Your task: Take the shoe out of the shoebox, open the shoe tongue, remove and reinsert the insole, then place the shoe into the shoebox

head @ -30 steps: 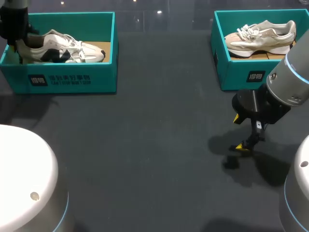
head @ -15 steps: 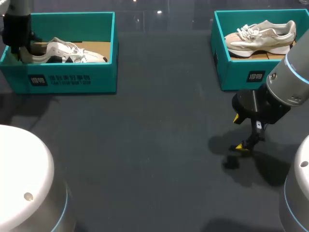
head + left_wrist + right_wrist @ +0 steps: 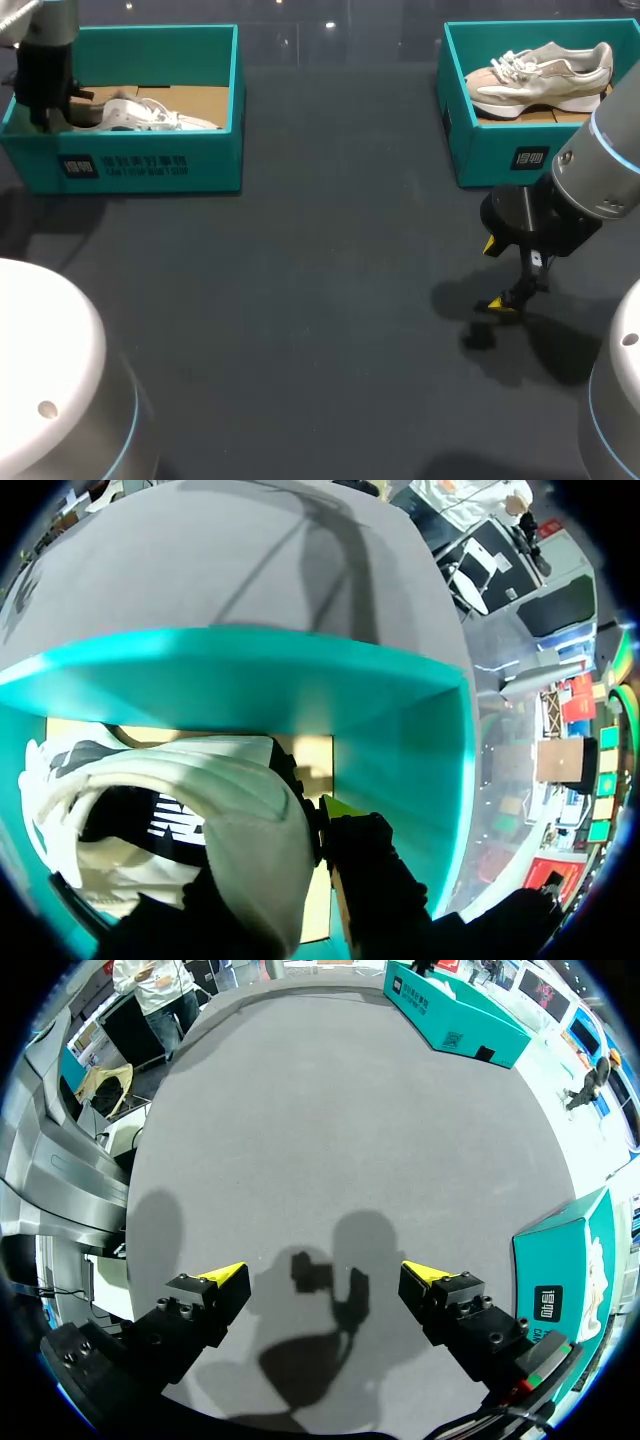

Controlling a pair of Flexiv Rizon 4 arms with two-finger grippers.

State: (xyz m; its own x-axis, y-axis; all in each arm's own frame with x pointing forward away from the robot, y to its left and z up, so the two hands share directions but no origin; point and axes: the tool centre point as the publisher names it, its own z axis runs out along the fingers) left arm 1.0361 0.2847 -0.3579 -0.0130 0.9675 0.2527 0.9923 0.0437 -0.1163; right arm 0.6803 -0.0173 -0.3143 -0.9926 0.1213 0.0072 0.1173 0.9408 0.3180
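Table (image 3: 300, 330): dark grey, carrying two teal shoeboxes at the far edge.
Left shoebox (image 3: 150, 165): upper left of the frame, open, brown card floor showing.
White shoe (image 3: 150, 115): inside the left shoebox, low against the floor. Its toe points toward the middle of the frame and its heel toward the left wall.
Left end effector (image 3: 47, 112): upper left corner of the frame, reaching down into the box at the shoe's heel. In the left wrist view one yellow tip (image 3: 340, 807) lies against the outer side of the heel collar, with the other finger behind the collar. Judged clamped on the heel.
Right shoebox (image 3: 500, 150): upper right of the frame, holding a beige shoe (image 3: 540, 75) that nothing touches.
Right end effector (image 3: 324, 1272): right of the frame's centre, above bare table. Its fingers are spread wide and hold nothing.
Step in hand: the shoe is carried by the heel within its box. The frames show that this is the set-down.
Handling advice: hold only the stiff heel counter, not the soft collar lining. Travel straight up or down so that the sole stays off the left and near walls. Keep the toe level, since a drooping toe would catch on the rim. Release only once the sole lies flat on the card.
Risk: the one-ended grip lets the shoe swing, so slow motion is advised.
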